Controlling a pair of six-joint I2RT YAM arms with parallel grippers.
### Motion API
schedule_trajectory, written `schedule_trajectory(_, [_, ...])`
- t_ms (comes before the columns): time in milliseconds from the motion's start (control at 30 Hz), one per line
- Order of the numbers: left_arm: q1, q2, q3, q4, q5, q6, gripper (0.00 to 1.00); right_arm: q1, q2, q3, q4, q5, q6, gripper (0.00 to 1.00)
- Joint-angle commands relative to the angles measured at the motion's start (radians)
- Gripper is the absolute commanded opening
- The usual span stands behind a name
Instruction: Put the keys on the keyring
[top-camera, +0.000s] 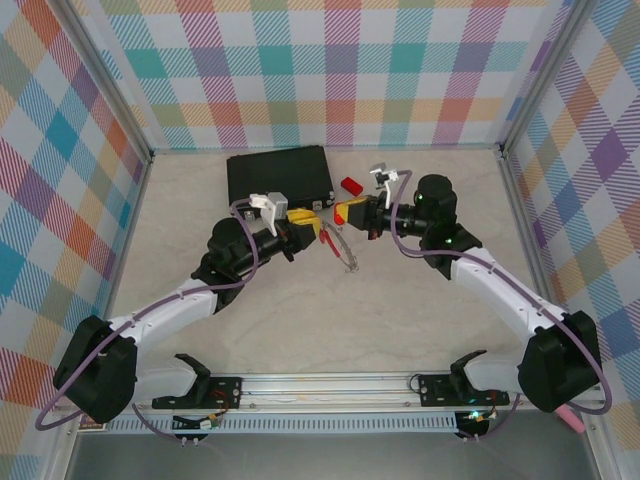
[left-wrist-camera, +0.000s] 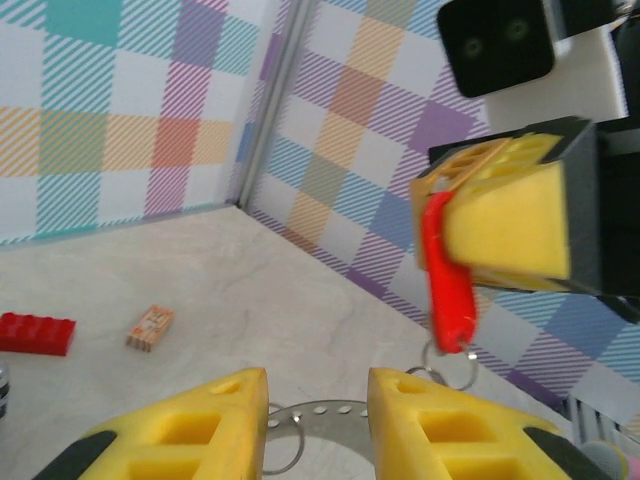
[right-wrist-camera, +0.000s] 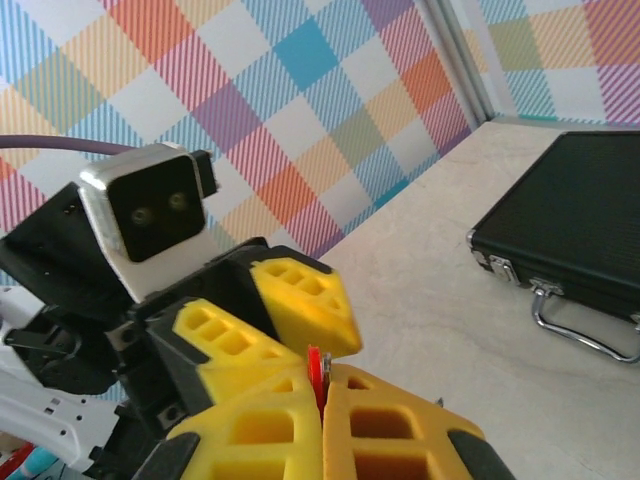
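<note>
In the left wrist view my left gripper has its yellow fingers partly closed on the keyring, a silver band with small holes that spans the gap between them. A loose wire loop hangs from the band. Just above and to the right, my right gripper is shut on a key by its red head, with a small silver ring dangling under it. In the right wrist view the key's red edge sits pinched between the closed fingers. From above, both grippers meet mid-table over the keyring.
A black case lies at the back of the table, its metal handle facing the grippers. A red block rests to its right. A small tan block lies near the red block. Plaid walls enclose the table.
</note>
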Motion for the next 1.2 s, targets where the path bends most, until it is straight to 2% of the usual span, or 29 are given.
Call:
schedule_trajectory(0, [0.009,-0.013,-0.015,-0.009,-0.057,0.024,0.31,-0.011,0.005,0.049,0.049,-0.081,0.014,0.00])
schedule_trajectory(100, [0.009,-0.024,-0.026,-0.003,-0.077,0.024,0.32,-0.015,0.011,0.063,0.040,-0.112,0.018,0.00])
schedule_trajectory(600, [0.009,-0.041,-0.049,0.038,-0.016,0.018,0.32,-0.034,0.051,0.077,0.081,-0.195,0.088,0.00])
schedule_trajectory(1167, [0.009,-0.022,-0.039,0.048,0.015,0.013,0.32,-0.036,0.054,0.070,0.074,-0.210,0.079,0.00])
